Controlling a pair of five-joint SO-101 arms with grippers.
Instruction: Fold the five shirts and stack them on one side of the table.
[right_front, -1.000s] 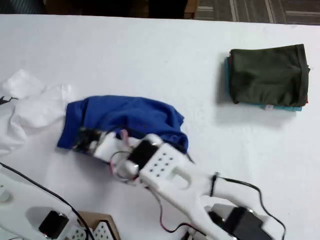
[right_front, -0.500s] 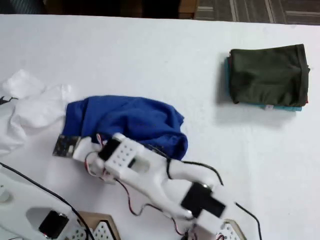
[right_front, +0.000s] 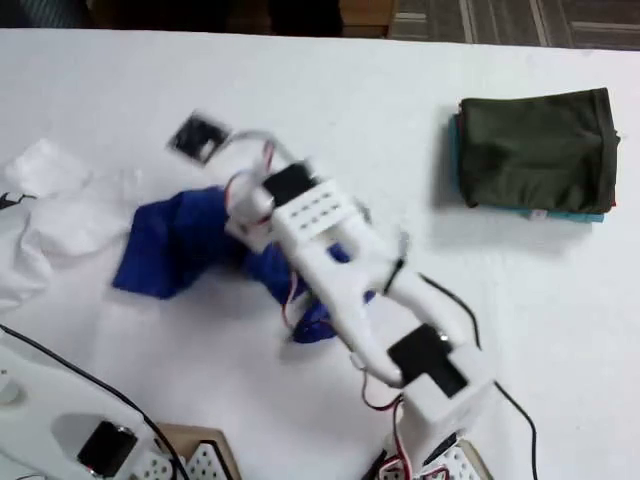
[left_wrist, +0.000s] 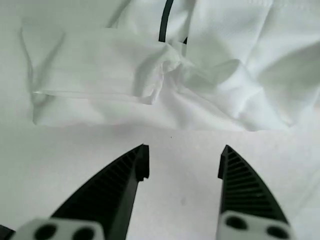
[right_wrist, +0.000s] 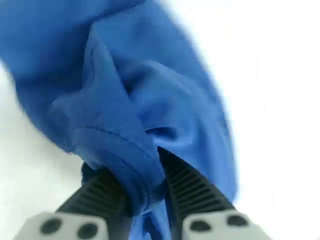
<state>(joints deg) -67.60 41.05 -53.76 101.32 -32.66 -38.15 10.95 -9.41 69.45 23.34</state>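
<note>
A blue shirt (right_front: 165, 250) lies crumpled left of the table's middle, with one part pulled up under the right arm (right_front: 335, 265). In the right wrist view my right gripper (right_wrist: 142, 172) is shut on a bunched fold of the blue shirt (right_wrist: 150, 90), which hangs away from the jaws. A white shirt (right_front: 55, 220) lies rumpled at the left edge. My left gripper (left_wrist: 184, 155) stands open just short of the white shirt (left_wrist: 150, 85), with nothing between its fingers. A folded stack with a dark green shirt (right_front: 535, 150) on top sits at the right.
A teal shirt edge (right_front: 570, 215) shows beneath the green one. A black print shows on the white cloth. The left arm's base (right_front: 60, 430) fills the near left corner. Bare white table (right_front: 350, 90) stretches across the back.
The right arm has swung from the blue shirt's near edge up and toward the back, lifting and dragging the cloth. The shirt is now more bunched and narrower.
</note>
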